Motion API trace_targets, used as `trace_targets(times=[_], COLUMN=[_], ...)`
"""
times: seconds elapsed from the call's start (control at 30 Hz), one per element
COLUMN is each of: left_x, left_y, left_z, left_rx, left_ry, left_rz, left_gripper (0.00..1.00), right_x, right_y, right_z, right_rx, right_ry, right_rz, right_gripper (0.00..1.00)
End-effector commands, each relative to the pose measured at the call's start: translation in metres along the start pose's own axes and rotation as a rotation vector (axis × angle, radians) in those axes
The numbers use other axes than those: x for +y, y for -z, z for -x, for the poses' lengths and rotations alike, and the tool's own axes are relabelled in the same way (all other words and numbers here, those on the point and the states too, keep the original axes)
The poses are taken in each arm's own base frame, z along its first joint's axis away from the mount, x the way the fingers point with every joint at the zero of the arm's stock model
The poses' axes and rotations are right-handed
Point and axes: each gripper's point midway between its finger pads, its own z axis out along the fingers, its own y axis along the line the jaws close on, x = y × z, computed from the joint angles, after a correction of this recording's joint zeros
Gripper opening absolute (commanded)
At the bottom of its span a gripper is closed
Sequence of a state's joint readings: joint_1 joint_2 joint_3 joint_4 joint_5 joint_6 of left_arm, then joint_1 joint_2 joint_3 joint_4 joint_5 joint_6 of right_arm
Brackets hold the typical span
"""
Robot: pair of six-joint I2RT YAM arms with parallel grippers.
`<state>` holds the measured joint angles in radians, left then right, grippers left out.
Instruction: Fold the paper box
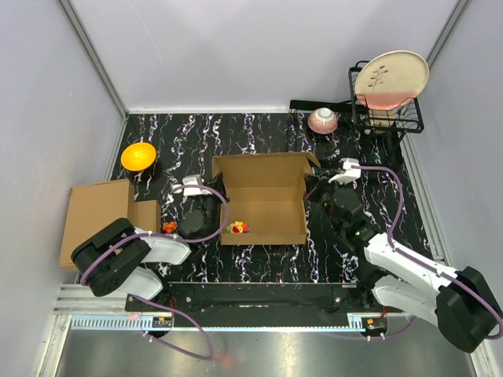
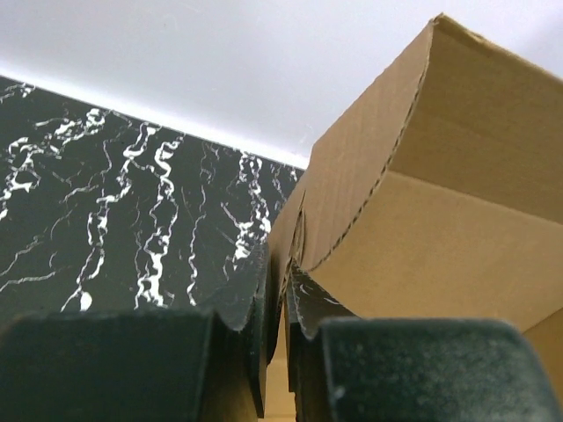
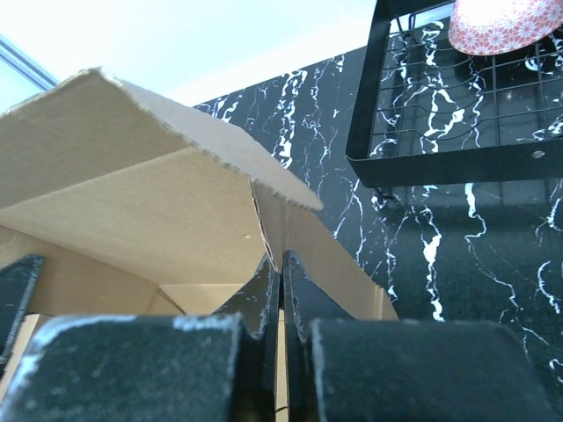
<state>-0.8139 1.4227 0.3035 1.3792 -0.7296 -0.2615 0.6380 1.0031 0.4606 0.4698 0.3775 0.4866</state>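
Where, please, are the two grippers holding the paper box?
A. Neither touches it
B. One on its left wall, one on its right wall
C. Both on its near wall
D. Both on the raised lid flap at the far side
B: the left gripper is shut on the left wall of the paper box and the right gripper on its right wall; each wrist view shows cardboard pinched.

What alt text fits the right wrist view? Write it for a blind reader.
The right claw pinches a wall of the brown paper box, a flap arching overhead. Behind, on the black marbled table, stands a black wire rack holding a pink patterned dish.
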Motion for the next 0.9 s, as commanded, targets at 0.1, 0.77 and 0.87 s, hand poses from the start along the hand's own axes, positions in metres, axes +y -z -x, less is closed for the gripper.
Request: trace_targets(times=[0.1, 0.77, 0.87], left_x=[-0.004, 0.026, 0.027], left_y=[0.028, 0.067, 0.068], left_z=[-0.039, -0.058, -0.057], left_rx=[0.11, 0.174, 0.17], left_ry=[0.042, -0.006, -0.01], left_rz=[-0.052, -0.01, -0.004], left_gripper=[0.09, 0.13, 0.15], right_x=[-0.013, -0.026, -0.025], right_y=[0.026, 0.057, 0.06], right_z=[-0.079, -0.116, -0.113], right_rx=[0.228, 0.3, 0.289], right_ry=[0.006, -0.039, -0.036], right_rz=[-0.012, -0.01, -0.018], right_gripper=[0.0, 0.0, 0.08])
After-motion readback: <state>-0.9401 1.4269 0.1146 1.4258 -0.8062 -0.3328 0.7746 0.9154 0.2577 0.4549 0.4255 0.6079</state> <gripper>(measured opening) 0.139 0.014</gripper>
